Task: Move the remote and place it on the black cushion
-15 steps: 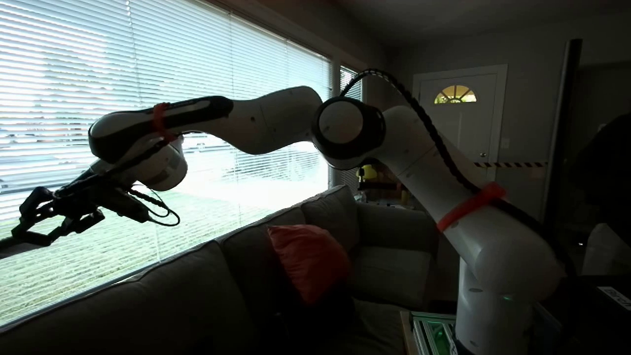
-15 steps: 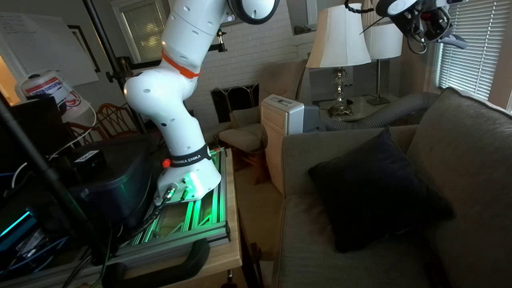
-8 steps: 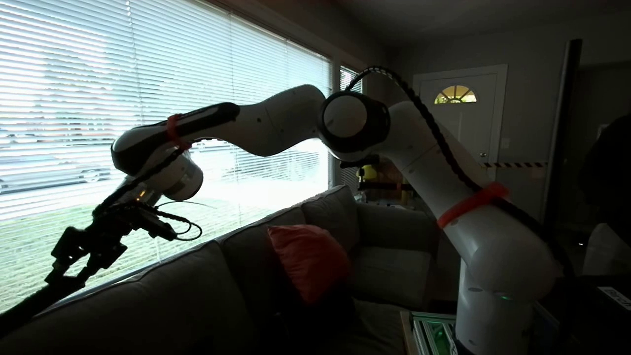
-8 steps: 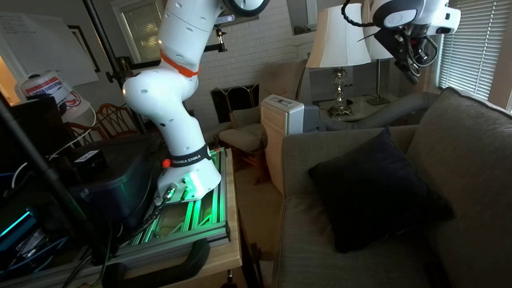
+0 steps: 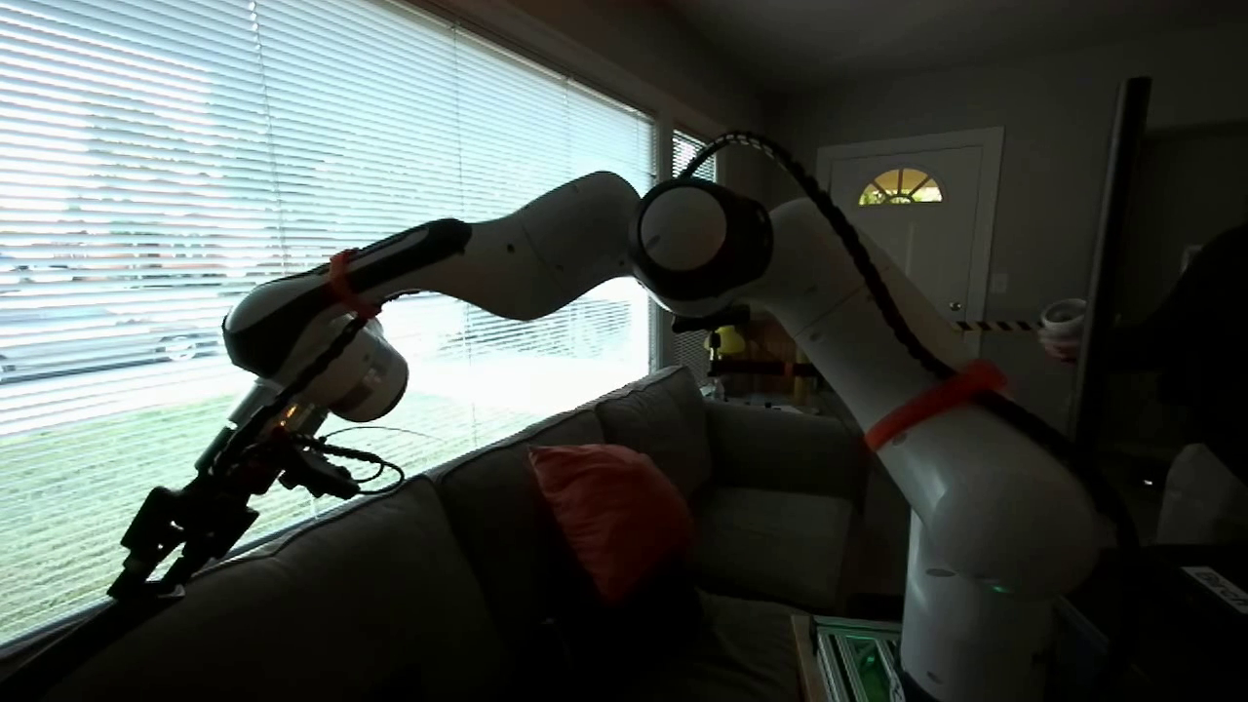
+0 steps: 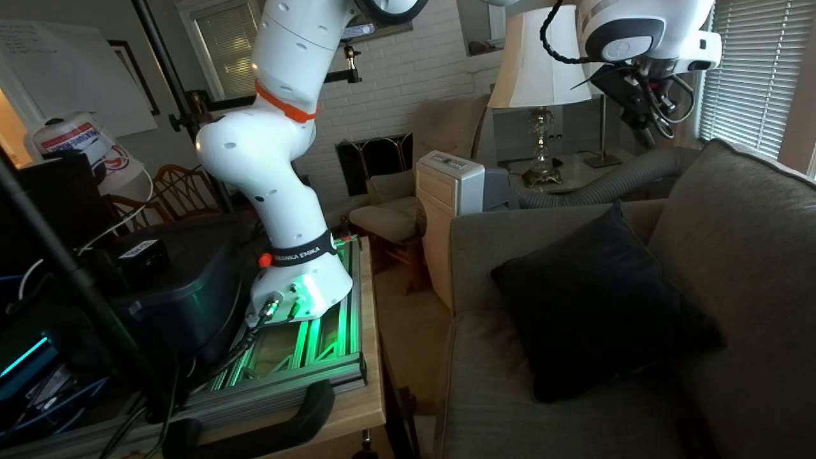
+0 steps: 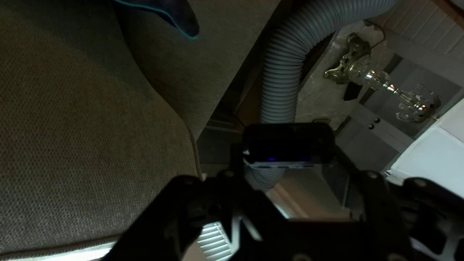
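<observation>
**Remote (image 7: 289, 142) pinched in the gripper (image 7: 289, 159), apart from the black cushion (image 6: 599, 306)**

The gripper's jaws press on the remote from both sides, seen best in the wrist view: a dark bar, glossy black on top with a pale lower edge, filling the gap between the tips. In an exterior view the gripper is a backlit silhouette slanting down and to the picture's left, its tips overlapping the dark upper part of the sofa (image 6: 491, 408); whether anything touches the sofa there I cannot tell, and the remote is hard to separate from the dark around it.

Next out, the white arm (image 5: 546, 244) stretches across the window blinds (image 5: 409, 127), with red-orange bands (image 5: 931, 406) around it. Its base stands on a green-lit metal frame (image 6: 312, 344) on a wooden table (image 6: 357, 408).

The black cushion sits tilted on the sofa, propped in the corner between armrest and backrest, lower than the gripper. A red cushion (image 5: 614, 517) leans on the sofa's back in an exterior view. In the wrist view, sofa fabric fills the left side.

Beyond the armrest a grey ribbed hose (image 7: 281, 72) curves past a lamp (image 6: 540, 64) with a glass stem; a white boxy unit (image 6: 449, 204) stands just beside the sofa. Farther off are a pale chair (image 6: 392, 217) and a white door (image 5: 907, 253) with a fan-shaped pane.
</observation>
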Tool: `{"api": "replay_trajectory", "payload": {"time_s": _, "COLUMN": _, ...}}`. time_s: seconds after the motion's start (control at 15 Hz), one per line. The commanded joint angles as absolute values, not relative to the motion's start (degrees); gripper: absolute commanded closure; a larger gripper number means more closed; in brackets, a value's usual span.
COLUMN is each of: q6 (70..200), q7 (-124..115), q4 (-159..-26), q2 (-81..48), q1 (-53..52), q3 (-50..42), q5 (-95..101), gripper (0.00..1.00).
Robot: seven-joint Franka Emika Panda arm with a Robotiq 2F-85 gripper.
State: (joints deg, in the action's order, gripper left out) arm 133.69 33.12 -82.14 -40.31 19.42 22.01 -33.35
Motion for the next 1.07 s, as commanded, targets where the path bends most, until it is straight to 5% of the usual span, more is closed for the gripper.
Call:
{"api": "replay_trajectory", "payload": {"time_s": 0.0, "q6": 133.01, "q7": 33.89, "q4": -82.0, "q2": -39.77, "q1": 17.82, "q3": 19.77, "q5": -35.08, "gripper": 0.43}}
{"api": "replay_trajectory", "payload": {"time_s": 0.13, "q6": 133.01, "q7": 33.91, "q4": -82.22, "q2": -39.59, "q1": 17.8, "q3": 19.72, "q5": -35.08, "gripper": 0.43}}
{"api": "replay_trajectory", "payload": {"time_s": 0.2, "q6": 132.86, "q7": 34.18, "q4": -82.2, "q2": -39.73, "q1": 17.5, "q3": 19.94, "q5": -34.93, "gripper": 0.68}}
{"api": "replay_trajectory", "payload": {"time_s": 1.0, "q6": 135.38, "q7": 56.69, "q4": -92.59, "q2": -36.19, "q1": 11.79, "q3": 24.03, "q5": -40.46, "gripper": 0.68}}
